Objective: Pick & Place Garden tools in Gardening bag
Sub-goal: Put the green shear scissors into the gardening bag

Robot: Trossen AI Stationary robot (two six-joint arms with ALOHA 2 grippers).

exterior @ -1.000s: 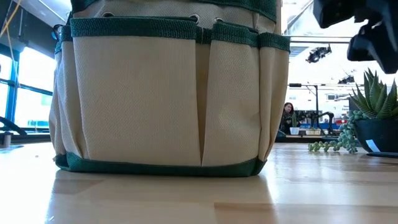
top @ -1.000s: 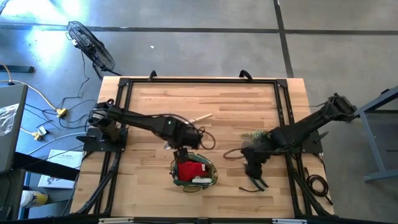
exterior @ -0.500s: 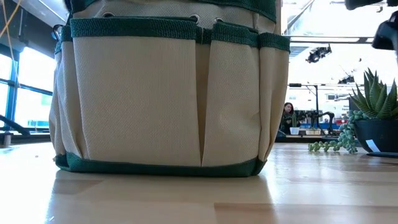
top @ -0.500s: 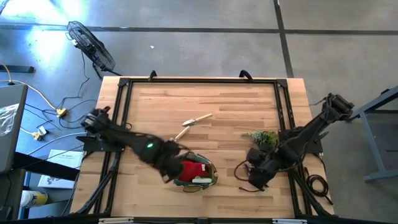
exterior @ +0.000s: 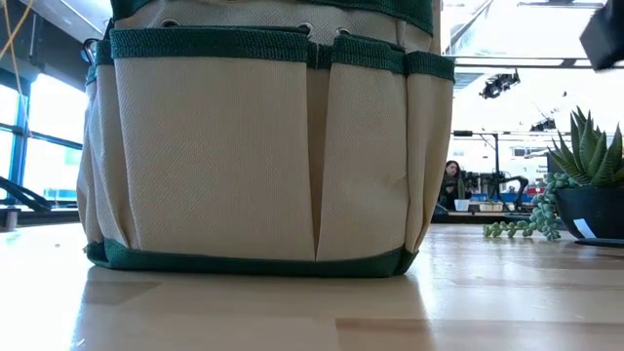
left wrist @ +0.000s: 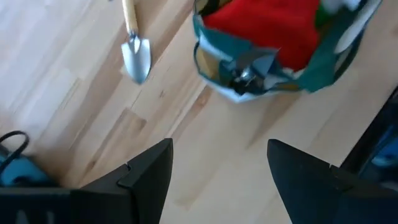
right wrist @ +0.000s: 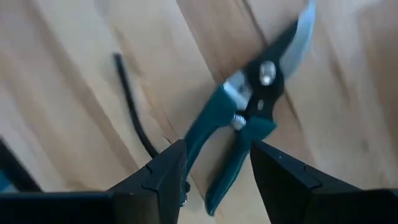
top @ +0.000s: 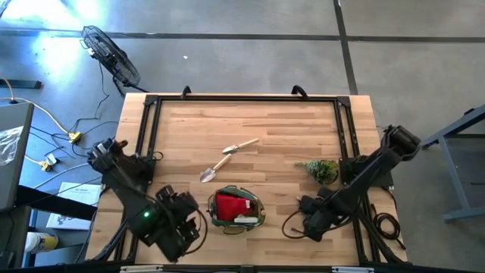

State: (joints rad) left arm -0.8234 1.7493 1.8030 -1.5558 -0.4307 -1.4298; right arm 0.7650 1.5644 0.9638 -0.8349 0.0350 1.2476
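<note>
The gardening bag [top: 259, 208] stands near the table's front edge and fills the low view [exterior: 263, 156]. A red fabric bundle [top: 231, 205] lies in it. Two wooden-handled trowels [top: 236, 145] [top: 212, 168] lie flat on the table behind the bag. My left gripper [left wrist: 217, 155] is open with nothing between its fingers, left of the bag near the front edge [top: 188, 227]. My right gripper [right wrist: 217, 155] is open and points down over the pruning shears [right wrist: 249, 118], which lie flat right of the bag. Its fingers stand on either side of the shears' handles.
A small leafy plant [top: 320, 168] stands at the right, behind my right gripper, and shows in its pot [exterior: 585, 185] in the low view. A black cable [right wrist: 134, 106] lies on the table beside the shears. Bare tabletop stretches across the far half.
My left gripper has swung from above the bag toward the table's near left corner, rolling as it went and uncovering the second trowel. My right gripper has moved toward the near edge and down, and now stands over the pruning shears. Bag and tools have kept still.
</note>
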